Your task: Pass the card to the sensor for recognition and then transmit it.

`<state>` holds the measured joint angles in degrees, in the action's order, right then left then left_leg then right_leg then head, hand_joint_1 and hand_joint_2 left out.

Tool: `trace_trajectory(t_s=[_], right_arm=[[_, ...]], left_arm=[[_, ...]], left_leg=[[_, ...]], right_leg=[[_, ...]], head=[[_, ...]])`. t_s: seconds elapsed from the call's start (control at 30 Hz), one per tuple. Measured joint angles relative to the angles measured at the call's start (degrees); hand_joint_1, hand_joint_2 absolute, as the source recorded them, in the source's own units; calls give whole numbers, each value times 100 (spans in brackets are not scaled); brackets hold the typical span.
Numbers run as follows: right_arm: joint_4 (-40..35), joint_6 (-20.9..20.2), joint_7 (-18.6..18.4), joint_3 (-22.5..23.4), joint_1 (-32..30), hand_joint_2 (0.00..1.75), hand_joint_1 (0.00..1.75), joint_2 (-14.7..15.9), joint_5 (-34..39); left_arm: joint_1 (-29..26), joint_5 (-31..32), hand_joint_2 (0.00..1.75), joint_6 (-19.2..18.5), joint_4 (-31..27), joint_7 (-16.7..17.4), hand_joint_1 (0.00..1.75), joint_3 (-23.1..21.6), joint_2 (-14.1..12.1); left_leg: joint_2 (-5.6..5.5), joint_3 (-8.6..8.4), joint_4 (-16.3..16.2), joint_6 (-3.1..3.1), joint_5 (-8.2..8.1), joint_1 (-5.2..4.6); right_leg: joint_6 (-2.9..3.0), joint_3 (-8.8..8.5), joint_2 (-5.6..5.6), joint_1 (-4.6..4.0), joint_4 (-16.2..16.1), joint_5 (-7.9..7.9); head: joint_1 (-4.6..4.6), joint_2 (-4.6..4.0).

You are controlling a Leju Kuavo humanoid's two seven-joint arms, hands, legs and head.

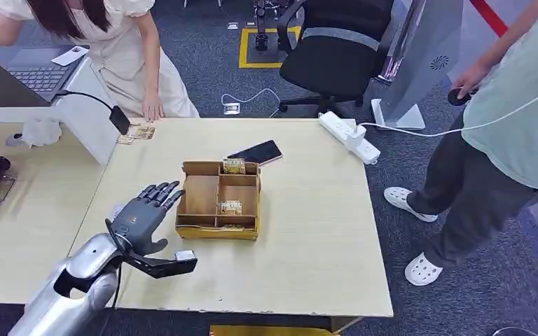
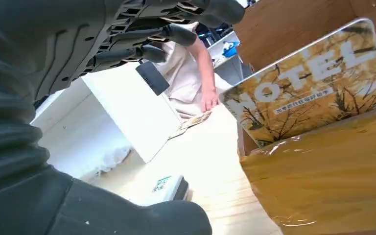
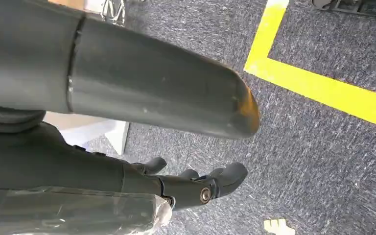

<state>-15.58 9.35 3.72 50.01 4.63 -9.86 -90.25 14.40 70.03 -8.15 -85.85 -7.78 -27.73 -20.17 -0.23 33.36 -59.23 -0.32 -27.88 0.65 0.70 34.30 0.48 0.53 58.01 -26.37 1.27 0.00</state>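
Two yellow hotel key cards stand upright in the brown compartmented cardboard box (image 1: 218, 201) at the middle of the light wooden table (image 1: 308, 238): one card (image 1: 234, 166) in the far compartment, another card (image 1: 230, 207) in the middle compartment. I see my left hand (image 1: 142, 212) hovering just beside the box's left wall, fingers (image 1: 162, 191) spread apart and holding nothing. In the left wrist view, a card printed HOTEL (image 2: 308, 85) leans inside the box near the hand. My right hand (image 3: 127, 122) hangs over the grey carpet, fingers loosely apart, holding nothing. A black smartphone (image 1: 256, 152) lies just behind the box. A white power strip (image 1: 349, 136) rests at the table's far right edge. More cards (image 1: 136, 133) lie near a person's hand (image 1: 153, 109) at the far left corner.
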Motion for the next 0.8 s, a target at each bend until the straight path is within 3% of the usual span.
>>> trace_trajectory(t_s=[0.27,0.5,0.63,0.8], right_arm=[[0,2,31,30,-2,0,0,0,0],[2,6,33,72,-3,0,0,0,0],[2,7,31,76,1,0,0,0,0],[2,9,35,77,4,0,0,0,0]], left_arm=[[-103,-217,175,-29,-306,-59,0,-236,-444],[-162,-274,175,-15,-431,-44,0,-339,-597],[-185,-190,175,26,-481,55,0,-389,-577],[-95,27,175,65,-481,194,0,-514,-333]], left_leg=[[0,0,1,0,0,1],[0,0,1,0,0,1],[0,0,1,0,0,0],[-1,0,0,0,0,-1]], right_leg=[[5,0,-1,-1,1,-3],[5,0,0,-1,0,-3],[5,1,-1,-1,0,-3],[5,0,-1,0,0,-3]], head=[[2,-2],[0,-2],[0,0],[0,-2]])
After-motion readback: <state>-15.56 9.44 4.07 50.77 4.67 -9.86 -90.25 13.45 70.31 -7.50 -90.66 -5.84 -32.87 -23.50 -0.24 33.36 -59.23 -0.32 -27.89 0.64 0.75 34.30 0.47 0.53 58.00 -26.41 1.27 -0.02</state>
